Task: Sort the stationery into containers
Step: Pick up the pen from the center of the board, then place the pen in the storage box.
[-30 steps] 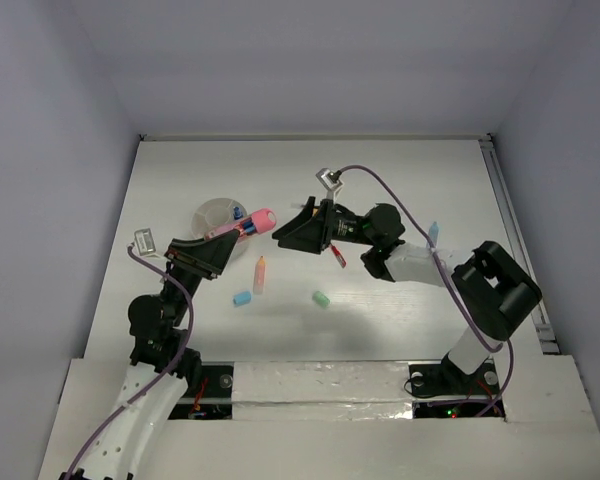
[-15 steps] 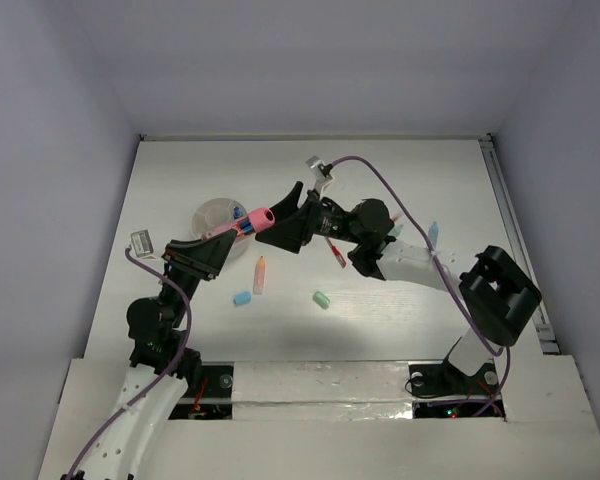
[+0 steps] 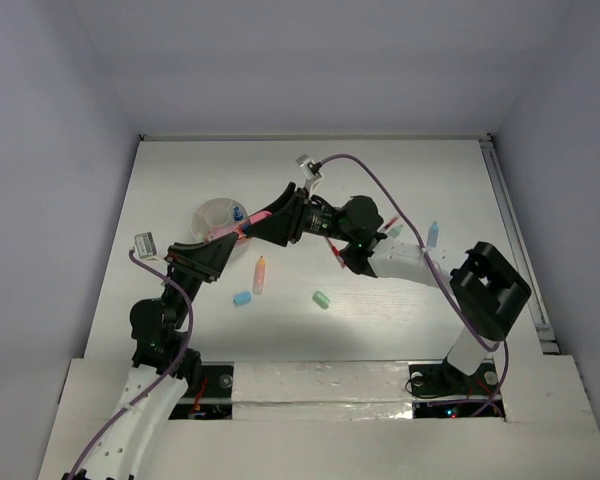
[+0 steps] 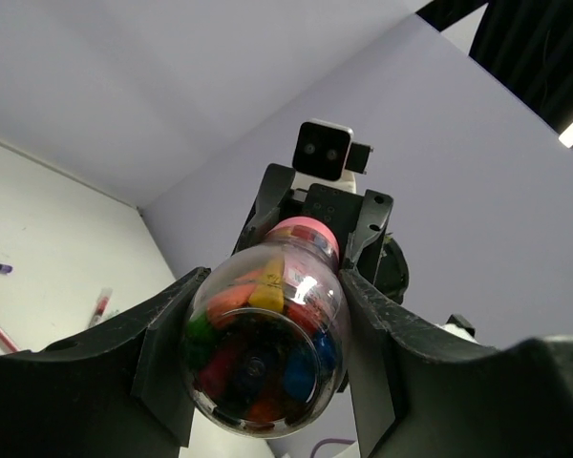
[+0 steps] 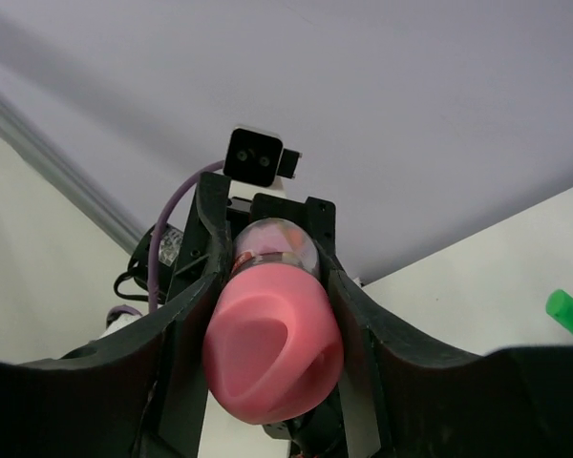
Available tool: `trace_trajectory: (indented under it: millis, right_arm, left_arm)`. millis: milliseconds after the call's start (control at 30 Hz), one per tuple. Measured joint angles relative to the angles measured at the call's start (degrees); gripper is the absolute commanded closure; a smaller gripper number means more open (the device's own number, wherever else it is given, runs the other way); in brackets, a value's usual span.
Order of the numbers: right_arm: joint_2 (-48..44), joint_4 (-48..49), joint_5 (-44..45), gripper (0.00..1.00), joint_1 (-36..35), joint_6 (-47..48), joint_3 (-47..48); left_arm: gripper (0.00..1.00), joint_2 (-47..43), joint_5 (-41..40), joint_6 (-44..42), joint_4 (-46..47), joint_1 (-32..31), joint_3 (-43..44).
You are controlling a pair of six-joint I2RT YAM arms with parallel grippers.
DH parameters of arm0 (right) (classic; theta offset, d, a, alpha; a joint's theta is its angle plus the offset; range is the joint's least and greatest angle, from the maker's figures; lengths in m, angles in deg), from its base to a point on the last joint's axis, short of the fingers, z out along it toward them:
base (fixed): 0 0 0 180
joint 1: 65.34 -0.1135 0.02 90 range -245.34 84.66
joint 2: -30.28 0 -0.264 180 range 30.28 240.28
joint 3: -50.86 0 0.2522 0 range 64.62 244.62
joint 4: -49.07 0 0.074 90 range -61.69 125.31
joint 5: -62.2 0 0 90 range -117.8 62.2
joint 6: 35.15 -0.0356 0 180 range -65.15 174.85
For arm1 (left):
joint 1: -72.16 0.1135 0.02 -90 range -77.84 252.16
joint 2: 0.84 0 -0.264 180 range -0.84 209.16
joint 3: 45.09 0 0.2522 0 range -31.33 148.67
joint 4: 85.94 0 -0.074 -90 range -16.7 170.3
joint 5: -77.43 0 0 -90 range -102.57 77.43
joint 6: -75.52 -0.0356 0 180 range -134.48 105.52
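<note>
left pincer (image 4: pixel 272 286) holds bottle (image 4: pixel 263 358), right pincer (image 5: pixel 272 286) grips cap (image 5: pixel 272 353); marker (image 3: pixel 260 274), erasers (image 3: pixel 242 298) unsorted on surface (image 3: pixel 400 180), mostly undone.

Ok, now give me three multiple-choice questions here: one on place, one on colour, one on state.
1. Where is the orange marker? A in the cup; B flat on the table; C in a gripper.
2. The clear bottle has a cap that is: A pink; B green; C black.
3. The bottle is: A lying on the table; B gripped by the left gripper; C standing in the cup.
Answers: 1 B, it lies near the cup. 2 A, pink in the right wrist view. 3 B, its fingers press the sides.
</note>
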Motion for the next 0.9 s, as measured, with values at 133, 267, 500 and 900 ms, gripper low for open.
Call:
trace_trajectory:
  millis: [133, 267, 500, 900]
  right_arm:
    - [0.0, -0.35, 0.17, 0.68, -0.04, 0.31, 0.28]
    - [0.0, -1.01, 0.33, 0.82, -0.04, 0.61, 0.5]
    - [-0.07, -18.01, 1.66, 0.84, -0.17, 7.3, 7.58]
    - [6.32, -43.1, 5.42, 0.89, 0.83, 21.79, 32.81]
  left_arm:
    - [0.88, 0.02, -0.04, 0.33, 0.35, 0.02, -0.22]
    - [0.42, 0.0, -0.15, 0.22, 0.15, 0.02, -0.22]
    - [0.01, -1.84, -0.13, -6.75, -11.78, 0.0, 3.89]
    - [0.01, -4.26, -16.28, -30.97, -42.38, 0.0, 30.42]
